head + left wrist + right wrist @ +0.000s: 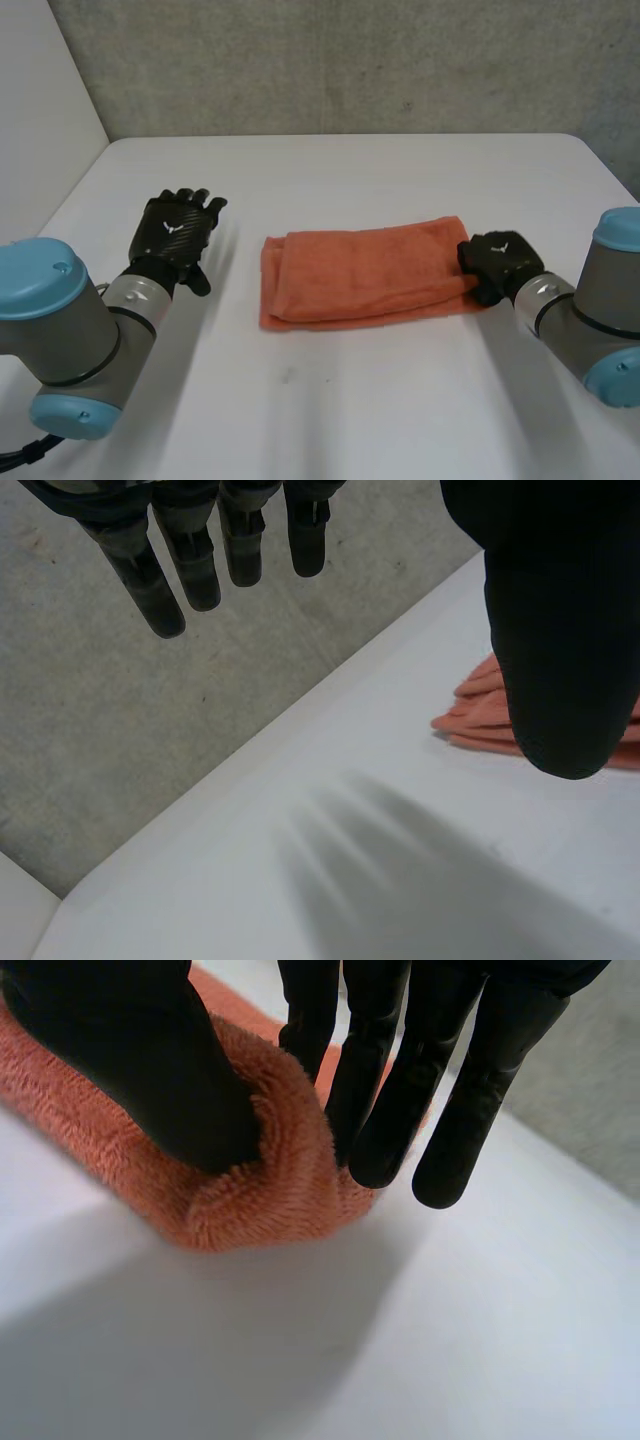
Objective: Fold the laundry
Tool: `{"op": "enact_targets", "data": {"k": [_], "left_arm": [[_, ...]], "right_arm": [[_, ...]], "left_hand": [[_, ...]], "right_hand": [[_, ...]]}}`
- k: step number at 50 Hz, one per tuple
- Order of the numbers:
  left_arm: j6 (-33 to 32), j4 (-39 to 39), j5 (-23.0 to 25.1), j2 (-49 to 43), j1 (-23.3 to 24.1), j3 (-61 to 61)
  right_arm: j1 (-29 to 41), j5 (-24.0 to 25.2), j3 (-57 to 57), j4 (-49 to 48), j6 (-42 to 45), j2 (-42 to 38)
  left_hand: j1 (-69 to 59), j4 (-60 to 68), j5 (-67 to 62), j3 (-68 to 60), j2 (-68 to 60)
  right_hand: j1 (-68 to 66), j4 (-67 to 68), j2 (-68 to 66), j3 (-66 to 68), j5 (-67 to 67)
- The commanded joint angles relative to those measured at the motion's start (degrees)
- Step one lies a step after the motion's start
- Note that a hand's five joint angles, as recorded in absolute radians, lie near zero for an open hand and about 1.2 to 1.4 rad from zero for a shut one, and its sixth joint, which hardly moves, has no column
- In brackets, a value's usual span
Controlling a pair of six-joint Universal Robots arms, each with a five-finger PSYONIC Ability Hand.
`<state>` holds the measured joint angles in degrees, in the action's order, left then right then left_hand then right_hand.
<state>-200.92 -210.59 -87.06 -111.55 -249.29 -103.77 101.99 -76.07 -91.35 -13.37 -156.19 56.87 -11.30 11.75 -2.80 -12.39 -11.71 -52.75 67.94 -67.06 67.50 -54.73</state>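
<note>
White worktop (pixel 350 420) fills the near ground, with a grey, blue-capped arm on each side: the left arm (pixel 60 330) and the right arm (pixel 600 320).

A little farther in, the left hand (pixel 175 232) hovers over bare worktop, palm down, its fingers (pixel 160 580) straight and spread and its thumb (pixel 560 630) held apart from them. It is released and holds nothing. Off to its thumb side, near but not touching, lies the orange towel (pixel 365 275). It lies flat on the middle of the worktop, folded over into a long band of several layers that stretches across between the two hands. In the left wrist view the stacked edges of its near end (pixel 480 715) peek out just beyond the thumb.

The right hand (pixel 500 262) is at the towel's other short end. In the right wrist view its thumb (pixel 140 1060) digs into the pile from one side and its fingers (pixel 400 1090) come down on the other, so that the rolled end of the cloth (pixel 270 1190) bulges between them. The hand is grasping the towel there by a pinch, and that end sits on the worktop.

Beyond the towel the worktop runs on to its far edge, and behind that stands a rough grey wall (pixel 350 60).
</note>
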Motion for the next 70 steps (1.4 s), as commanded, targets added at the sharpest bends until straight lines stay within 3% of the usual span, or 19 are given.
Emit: {"op": "enact_targets", "data": {"k": [1, 7, 16, 17, 18, 20, 23, 26, 33, 37, 41, 51, 62, 70], "left_arm": [[0.0, 0.0, -0.2, 0.5, 0.4, 0.0], [0.0, 0.1, -0.2, 0.5, 0.4, 0.0], [0.0, 0.3, -0.3, 0.8, 0.4, 0.1], [0.0, 0.4, -0.3, 0.8, 0.4, 0.1], [0.1, 0.6, -0.3, 0.9, 0.4, 0.4], [0.1, 0.8, -0.3, 1.1, 0.5, 0.9], [0.3, 0.8, -0.3, 1.7, 0.7, 1.9], [0.6, 0.9, -0.1, 1.9, 2.0, 3.7], [3.6, 5.7, 0.2, 0.5, 7.6, 12.2], [8.1, 9.8, 0.3, -3.8, 12.0, 19.5], [13.0, 14.3, 0.4, -9.1, 14.9, 27.6], [20.4, 18.8, 0.5, -22.2, 15.7, 40.8], [21.0, 22.6, -0.2, -27.6, 14.5, 40.1], [17.9, 27.5, -1.6, -25.0, 12.0, 35.0]], "right_arm": [[3.0, -2.2, 7.3, -2.0, 7.1, 0.3], [18.0, -2.2, 16.3, -0.8, 10.3, -0.7], [30.8, 0.0, 19.5, 1.9, 19.6, -9.7], [31.5, -0.1, 19.5, 2.0, 20.5, -10.0], [31.9, -1.0, 19.5, 2.1, 21.6, -10.3], [32.0, -1.8, 19.4, 2.1, 21.6, -10.0], [31.6, -3.9, 19.3, 2.2, 19.6, -9.0], [27.7, -5.9, 17.3, 2.3, 10.4, -2.0], [20.3, -3.6, 13.7, 2.4, -13.1, 4.6], [17.5, -1.3, 13.7, 4.1, -19.3, 5.4], [14.0, 0.6, 14.3, 7.1, -20.9, 5.3], [12.8, 1.8, 17.8, 9.5, -23.0, 0.9], [13.1, 3.2, 26.3, 15.7, -25.6, -7.7], [13.2, 5.0, 32.3, 22.9, -24.9, -13.8]], "left_hand": [[1.3, -1.7, 2.8, 2.4, 1.7], [1.3, -1.7, 2.8, 2.4, 1.7], [1.3, -1.7, 2.8, 2.4, 1.7], [1.3, -1.7, 2.8, 2.4, 1.7], [1.3, -1.7, 2.8, 2.4, 1.7], [1.3, -1.7, 2.8, 2.4, 1.7], [1.3, -1.7, 2.8, 2.4, 1.7], [1.3, -1.7, 2.8, 2.3, 1.7], [0.9, -1.4, 2.4, 2.0, 1.3], [0.6, -1.0, 2.1, 1.7, 1.0], [-0.1, -0.4, 1.4, 1.0, 0.3], [-1.9, 1.5, -0.4, -0.8, -1.5], [-2.1, 1.7, -0.6, -1.0, -1.7], [-1.1, 0.7, 0.4, 0.0, -0.7]], "right_hand": [[-27.2, 12.1, -12.9, 12.5, -15.3], [-27.2, 12.1, -12.9, 12.5, -15.3], [-24.0, 8.8, -9.7, 9.2, -12.0], [-12.8, -2.4, 1.5, -2.0, -0.8], [17.8, -33.0, 32.1, -32.5, 29.8], [42.8, -57.9, 57.1, -57.5, 54.7], [42.8, -57.9, 57.1, -57.5, 54.7], [42.8, -57.9, 57.1, -57.5, 54.7], [42.8, -57.9, 57.1, -57.5, 54.7], [42.8, -57.9, 57.1, -57.5, 54.7], [42.8, -57.9, 57.1, -57.5, 54.7], [42.8, -57.9, 57.1, -57.5, 54.7], [42.8, -57.9, 57.1, -57.5, 54.7], [42.8, -57.9, 57.1, -57.5, 54.7]]}}
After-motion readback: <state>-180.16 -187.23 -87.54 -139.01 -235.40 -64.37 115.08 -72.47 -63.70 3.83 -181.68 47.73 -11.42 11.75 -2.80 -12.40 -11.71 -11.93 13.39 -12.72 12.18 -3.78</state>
